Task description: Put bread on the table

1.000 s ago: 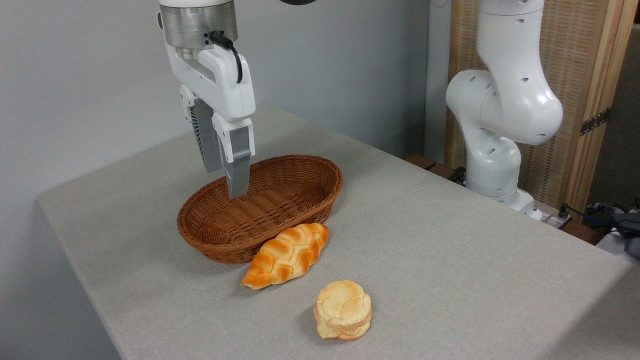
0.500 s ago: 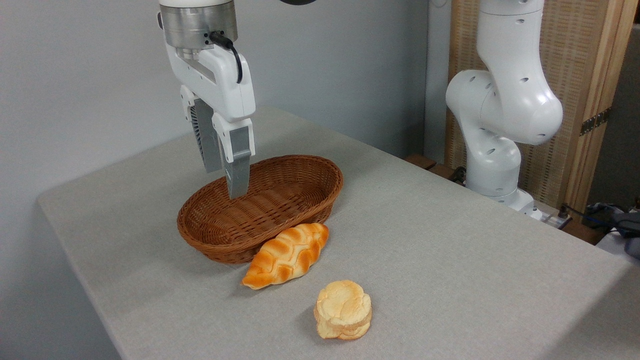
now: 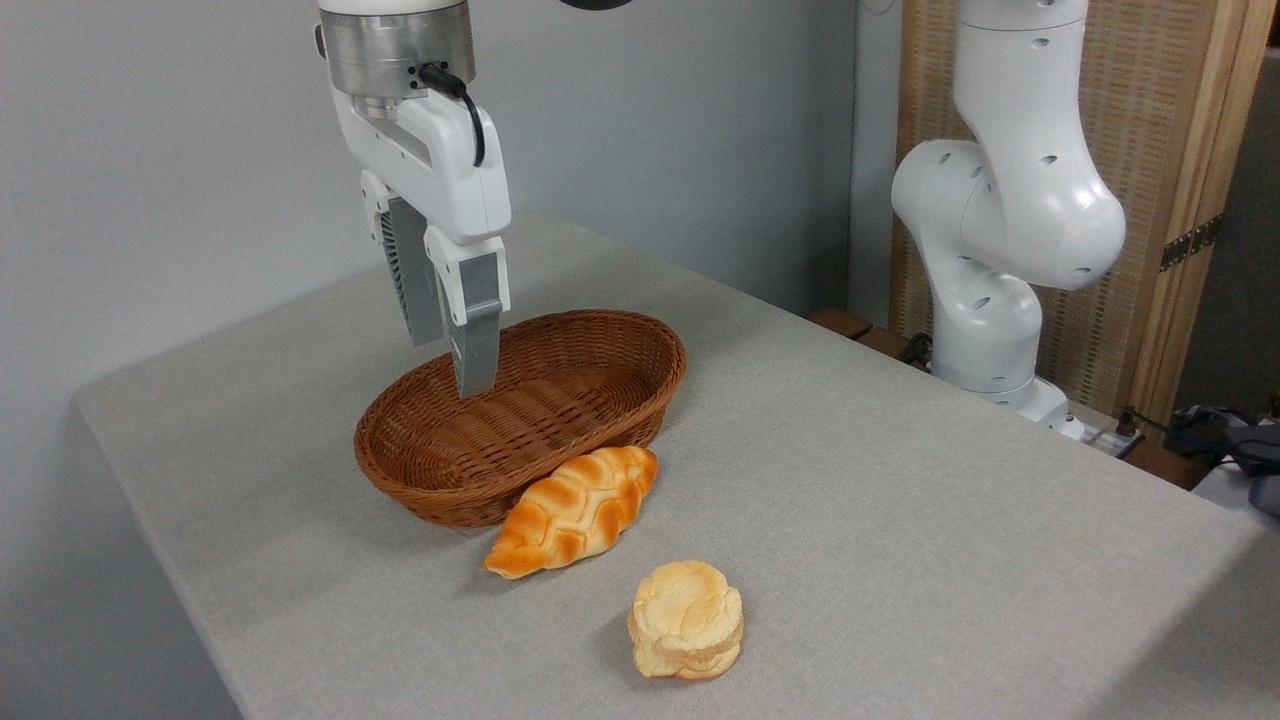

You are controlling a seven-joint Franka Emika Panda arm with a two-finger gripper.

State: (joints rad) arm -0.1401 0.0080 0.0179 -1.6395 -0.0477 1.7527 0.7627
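From where the one camera stands, the bun (image 3: 686, 619) lies on the surface (image 3: 900, 480), near the front edge, its pale flat side turned up and nothing touching it. The braided loaf (image 3: 573, 510) lies just behind it and to the left, leaning against the front wall of the basket (image 3: 640, 420). The two breads are close but apart. As far as I can see into the basket, it holds nothing.

The gripper (image 3: 455, 365) hangs above the basket's left half, well apart from the bun. Its fingers (image 3: 475, 345) point straight down and carry nothing; seen nearly edge-on, one overlaps the other, so I cannot tell whether they are parted or pressed together. The tips sit over the basket's inside, not touching the wicker as far as I can judge.

To my eye the job looks done: the bun rests on the cloth outside the basket, free of the gripper. What may be left is only for the arm (image 3: 1000, 220) to pull clear and stop.
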